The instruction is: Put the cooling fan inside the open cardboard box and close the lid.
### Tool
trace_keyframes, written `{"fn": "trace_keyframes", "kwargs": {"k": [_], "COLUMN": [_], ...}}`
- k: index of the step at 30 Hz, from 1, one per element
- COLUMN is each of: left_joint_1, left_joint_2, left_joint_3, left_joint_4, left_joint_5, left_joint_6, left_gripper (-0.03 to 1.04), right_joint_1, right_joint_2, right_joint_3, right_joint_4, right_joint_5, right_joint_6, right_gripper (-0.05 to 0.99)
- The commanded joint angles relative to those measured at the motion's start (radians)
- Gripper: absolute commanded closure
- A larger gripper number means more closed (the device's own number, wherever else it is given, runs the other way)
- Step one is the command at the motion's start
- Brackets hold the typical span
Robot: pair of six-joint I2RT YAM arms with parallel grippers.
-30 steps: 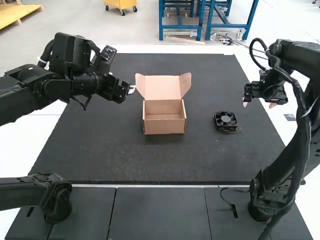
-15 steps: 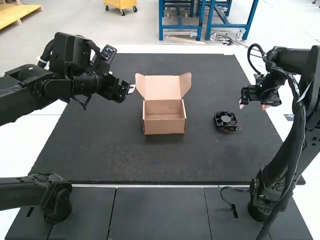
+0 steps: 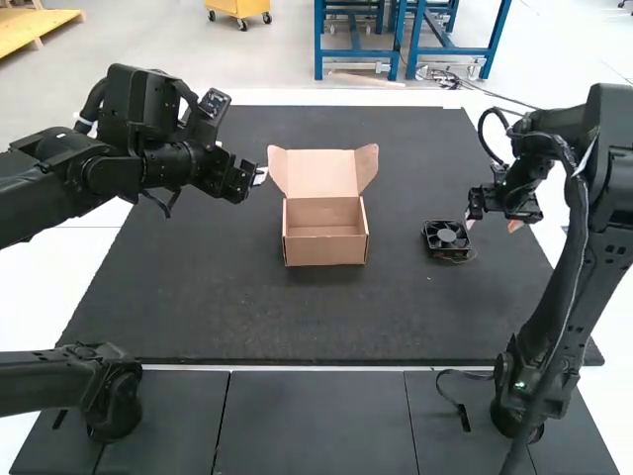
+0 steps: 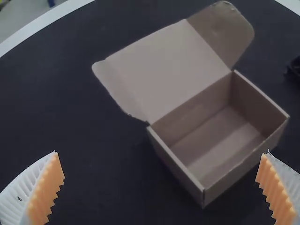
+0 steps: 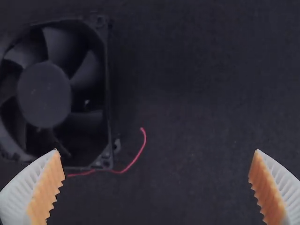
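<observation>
A small black cooling fan lies flat on the dark mat, right of the box; the right wrist view shows the fan with a thin red wire trailing from it. The open cardboard box stands mid-mat, its lid standing up at the back; the box is empty inside. My right gripper hangs open just right of and above the fan, its fingers wide apart. My left gripper is open, left of the lid, holding nothing.
The dark mat covers the table, with a white table surface around it. A small label lies on the white surface at the right.
My right gripper has come down and leftward toward the fan. The left arm, box and fan have stayed put.
</observation>
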Motion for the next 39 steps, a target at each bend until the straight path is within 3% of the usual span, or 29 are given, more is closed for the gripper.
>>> {"fn": "trace_keyframes", "kwargs": {"k": [1, 39], "left_joint_1": [-0.002, -0.001], "left_joint_2": [-0.022, -0.004], "left_joint_3": [0.022, 0.028], "left_joint_4": [0.007, 0.026], "left_joint_5": [-0.006, -0.007], "left_joint_6": [0.010, 0.010], "left_gripper": [0.04, 0.04], "right_joint_1": [0.008, 0.010], "right_joint_2": [0.018, 0.212], "right_joint_3": [0.042, 0.167], "right_joint_4": [0.010, 0.002], "right_joint_5": [-0.009, -0.007], "right_joint_6": [0.005, 0.007], "right_gripper": [0.03, 0.03]}}
